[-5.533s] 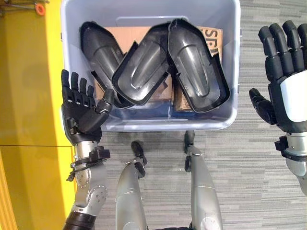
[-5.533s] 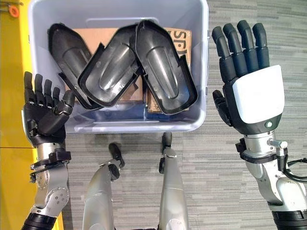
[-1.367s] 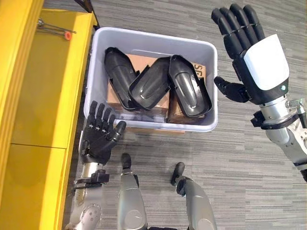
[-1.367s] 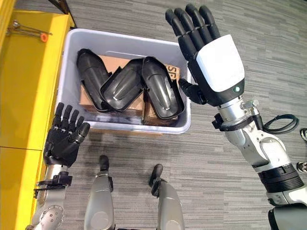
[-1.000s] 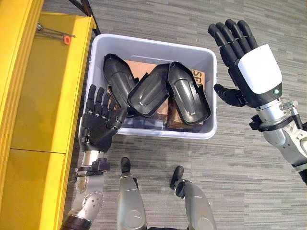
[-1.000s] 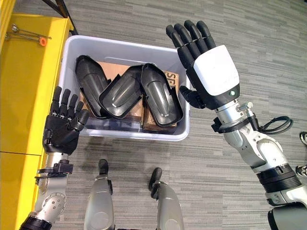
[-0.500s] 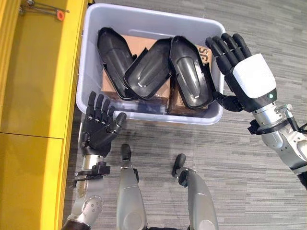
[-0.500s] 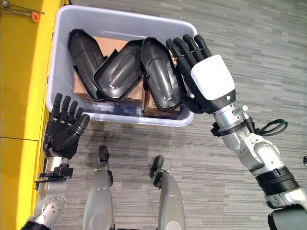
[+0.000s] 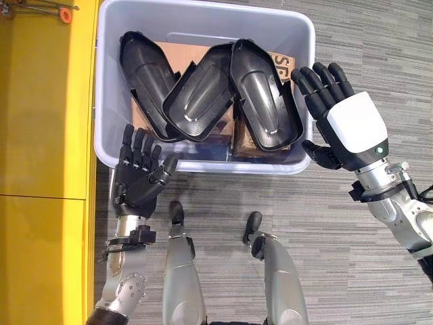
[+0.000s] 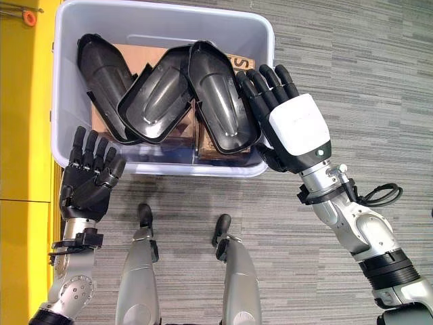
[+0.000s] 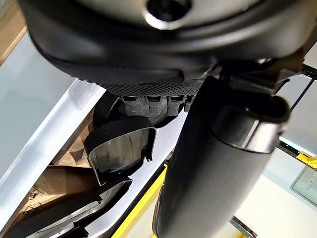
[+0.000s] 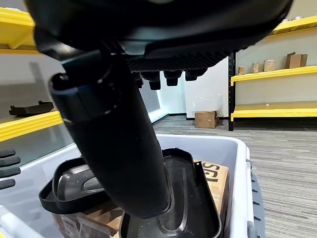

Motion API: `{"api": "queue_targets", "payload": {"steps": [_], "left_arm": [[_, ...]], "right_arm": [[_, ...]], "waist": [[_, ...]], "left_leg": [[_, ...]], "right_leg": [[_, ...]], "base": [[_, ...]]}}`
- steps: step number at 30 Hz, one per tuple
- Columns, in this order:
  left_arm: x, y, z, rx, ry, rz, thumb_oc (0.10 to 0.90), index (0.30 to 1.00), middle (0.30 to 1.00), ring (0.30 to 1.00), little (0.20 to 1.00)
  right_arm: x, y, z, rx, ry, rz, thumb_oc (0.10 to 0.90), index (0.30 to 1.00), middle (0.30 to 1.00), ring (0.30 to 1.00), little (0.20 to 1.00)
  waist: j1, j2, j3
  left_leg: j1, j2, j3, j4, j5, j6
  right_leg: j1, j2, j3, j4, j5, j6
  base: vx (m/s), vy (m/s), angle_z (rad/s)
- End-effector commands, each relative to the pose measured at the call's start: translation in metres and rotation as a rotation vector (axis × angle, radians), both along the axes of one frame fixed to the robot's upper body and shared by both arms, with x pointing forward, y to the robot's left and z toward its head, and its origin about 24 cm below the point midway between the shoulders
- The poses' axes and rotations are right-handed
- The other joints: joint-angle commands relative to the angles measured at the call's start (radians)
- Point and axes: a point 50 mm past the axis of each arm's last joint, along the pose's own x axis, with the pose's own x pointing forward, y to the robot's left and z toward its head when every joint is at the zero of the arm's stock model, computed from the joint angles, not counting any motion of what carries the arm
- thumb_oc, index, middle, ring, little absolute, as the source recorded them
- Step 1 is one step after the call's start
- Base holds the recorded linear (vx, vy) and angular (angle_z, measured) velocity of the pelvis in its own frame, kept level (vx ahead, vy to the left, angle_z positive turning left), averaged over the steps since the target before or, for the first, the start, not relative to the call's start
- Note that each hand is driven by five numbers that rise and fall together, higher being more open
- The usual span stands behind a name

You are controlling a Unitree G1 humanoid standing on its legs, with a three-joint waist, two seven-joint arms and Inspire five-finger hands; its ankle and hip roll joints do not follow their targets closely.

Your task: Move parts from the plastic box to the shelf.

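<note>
Since the three black parts were stacked over each other in the plastic box point(image 9: 308, 81), I could only see the right one whole. The middle part point(image 9: 196, 93) lay over the edge of the left part point(image 9: 142, 68), and the right part point(image 9: 264, 95) overlapped the middle one. Under them was brown cardboard point(image 9: 177, 54), mostly covered, with some print cut off by the right part, so unreadable. In my left wrist view my own thumb and palm blocked most of the scene, with black parts, cardboard, box walls and a bit of yellow shelf peeking past.

My left hand point(image 9: 135, 179) was held up at the near left corner of the box, palm toward me, fingers straight and spread, gripping nothing. My right hand point(image 10: 291, 128) was up against the near right corner, its back facing the camera, fingers extended and reaching over the rim just beside the right part. Whether the fingertips actually touched it, I couldn't tell. That hand was empty too.

The yellow shelf point(image 9: 40, 135) ran along my left, with an orange-tipped tool point(image 9: 40, 10) at its far end, cut off by the frame.
</note>
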Motion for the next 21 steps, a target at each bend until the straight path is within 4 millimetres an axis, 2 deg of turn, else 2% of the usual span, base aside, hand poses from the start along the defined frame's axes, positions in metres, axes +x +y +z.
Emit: {"api": "queue_targets", "payload": {"steps": [1,5,9,15,21], "left_arm": [[-0.006,-0.012,0.047,0.043,-0.268,-0.038,0.900,1.000,1.000,1.000,1.000],[-0.007,-0.012,0.048,0.047,-0.275,-0.040,0.900,1.000,1.000,1.000,1.000],[-0.006,-0.011,0.044,0.039,-0.260,-0.035,0.900,1.000,1.000,1.000,1.000],[-0.003,-0.013,0.047,0.050,-0.275,-0.040,0.900,1.000,1.000,1.000,1.000],[-0.001,-0.011,0.050,0.061,-0.282,-0.017,0.900,1.000,1.000,1.000,1.000]], "right_arm": [[-0.011,0.008,0.063,-0.001,-0.265,0.067,0.900,1.000,1.000,1.000,1.000],[-0.008,0.004,0.063,-0.009,-0.253,0.053,0.900,1.000,1.000,1.000,1.000],[-0.005,0.007,0.054,-0.028,-0.238,0.052,0.900,1.000,1.000,1.000,1.000],[0.004,0.012,0.059,-0.058,-0.228,0.058,0.900,1.000,1.000,1.000,1.000],[0.012,0.015,0.055,-0.104,-0.187,0.038,0.900,1.000,1.000,1.000,1.000]], "waist": [[-0.021,0.047,-0.014],[-0.020,0.056,-0.014],[-0.020,0.060,-0.014],[-0.014,0.064,-0.014],[-0.008,0.066,-0.014]], "left_leg": [[-0.014,0.022,-0.036,0.076,-0.096,0.008],[-0.039,0.024,-0.039,0.078,-0.092,0.008],[-0.057,0.020,-0.037,0.078,-0.094,0.007],[-0.082,0.018,-0.037,0.082,-0.092,0.006],[-0.110,0.015,-0.041,0.086,-0.086,0.006]], "right_leg": [[0.053,-0.013,0.029,-0.068,0.003,0.079],[0.026,-0.019,0.023,-0.055,0.002,0.079],[0.001,-0.021,0.022,-0.043,-0.003,0.080],[-0.027,-0.026,0.015,-0.036,-0.004,0.078],[-0.056,-0.029,0.009,-0.024,-0.004,0.075]], "base": [[0.00,0.000,0.00],[0.00,0.019,0.00],[0.00,0.000,0.00],[0.00,0.000,0.00],[0.00,-0.005,0.02]]}}
